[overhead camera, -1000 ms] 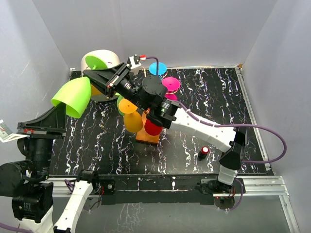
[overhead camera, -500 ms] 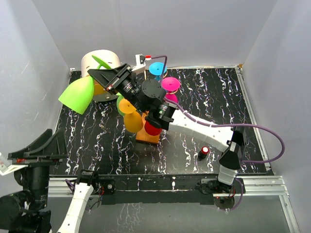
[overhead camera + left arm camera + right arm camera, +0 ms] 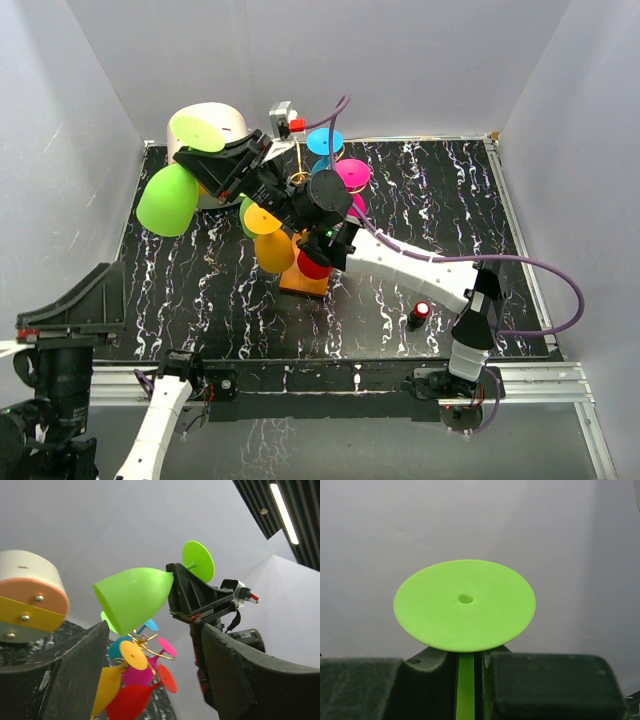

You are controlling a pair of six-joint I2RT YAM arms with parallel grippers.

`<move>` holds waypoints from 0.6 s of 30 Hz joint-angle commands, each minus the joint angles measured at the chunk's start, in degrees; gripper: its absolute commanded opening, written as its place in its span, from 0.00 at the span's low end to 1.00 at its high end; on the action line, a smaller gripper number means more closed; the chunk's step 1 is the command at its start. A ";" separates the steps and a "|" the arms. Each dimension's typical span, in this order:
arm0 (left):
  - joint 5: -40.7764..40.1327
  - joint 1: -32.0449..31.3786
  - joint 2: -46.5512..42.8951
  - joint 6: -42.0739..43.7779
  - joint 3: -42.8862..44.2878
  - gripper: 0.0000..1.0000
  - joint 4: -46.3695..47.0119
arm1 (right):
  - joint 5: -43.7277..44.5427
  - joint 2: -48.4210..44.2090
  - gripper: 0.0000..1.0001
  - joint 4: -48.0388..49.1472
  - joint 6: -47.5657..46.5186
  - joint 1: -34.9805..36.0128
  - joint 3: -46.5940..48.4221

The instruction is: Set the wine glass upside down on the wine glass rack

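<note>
My right gripper (image 3: 228,166) is shut on the stem of a lime-green wine glass (image 3: 166,199), held in the air at the back left. Its bowl points down-left and its round foot (image 3: 197,131) sits above the fingers. In the right wrist view the foot (image 3: 465,602) stands over the clamped stem (image 3: 466,685). The wine glass rack (image 3: 300,181), gold wire on an orange base (image 3: 303,281), stands just right of the glass and carries several coloured glasses. My left gripper (image 3: 72,312) hangs open and empty at the near left, well apart from the glass (image 3: 132,597).
A cream-and-orange drum-shaped box (image 3: 222,118) stands at the back left behind the held glass. Yellow (image 3: 272,246), red (image 3: 314,264), magenta (image 3: 352,174) and blue (image 3: 324,141) glasses hang on the rack. A small black red-capped object (image 3: 420,314) stands near the right arm.
My left gripper has opened and drawn back to the near left, away from the green bowl. My right gripper has turned the glass, so its foot now faces up.
</note>
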 commanded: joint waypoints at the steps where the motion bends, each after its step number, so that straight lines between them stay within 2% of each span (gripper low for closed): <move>1: 4.65 0.11 5.63 -12.43 -0.03 0.74 2.72 | -9.08 0.12 0.00 5.75 -13.77 0.22 -0.44; 7: 5.73 0.15 9.71 -18.96 2.29 0.79 5.98 | -13.42 0.29 0.00 8.54 -19.10 0.22 -2.33; 9: 4.93 0.12 10.15 -21.93 1.95 0.88 8.48 | -13.77 0.49 0.00 9.21 -20.28 0.21 -2.66; 12: 6.31 0.13 11.86 -25.60 1.69 0.93 12.44 | -15.61 0.78 0.00 10.42 -22.33 0.22 -3.09; 18: 9.77 0.10 17.46 -29.06 5.92 0.93 11.07 | -18.91 1.05 0.00 11.22 -27.52 0.24 -3.44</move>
